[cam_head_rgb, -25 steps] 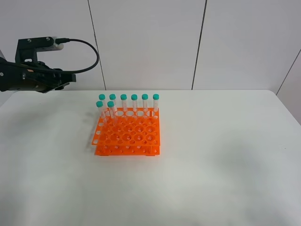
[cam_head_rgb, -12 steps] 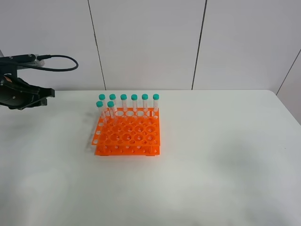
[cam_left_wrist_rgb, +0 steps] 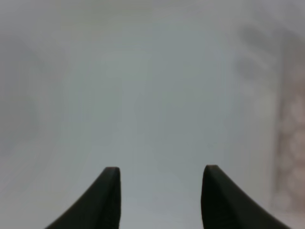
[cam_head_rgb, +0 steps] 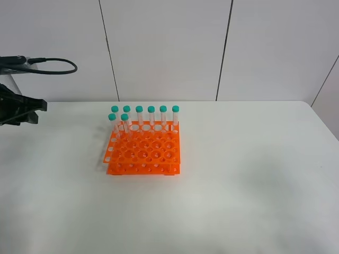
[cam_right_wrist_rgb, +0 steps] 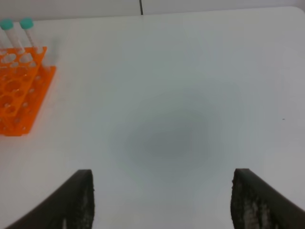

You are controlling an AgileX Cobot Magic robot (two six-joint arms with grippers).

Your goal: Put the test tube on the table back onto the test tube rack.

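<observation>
- Only the high view shows all capped tubes (cam_head_rgb: 139, 115) standing in the orange rack (cam_head_rgb: 143, 153).
- Left gripper (cam_left_wrist_rgb: 159, 174), parted and empty, has retreated leftward; right gripper (cam_right_wrist_rgb: 162, 179) spread, empty.

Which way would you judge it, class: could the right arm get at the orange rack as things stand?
Probably yes. The right gripper stands open and empty, and only bare table lies between it and the test tube rack; nothing blocks the way.
</observation>
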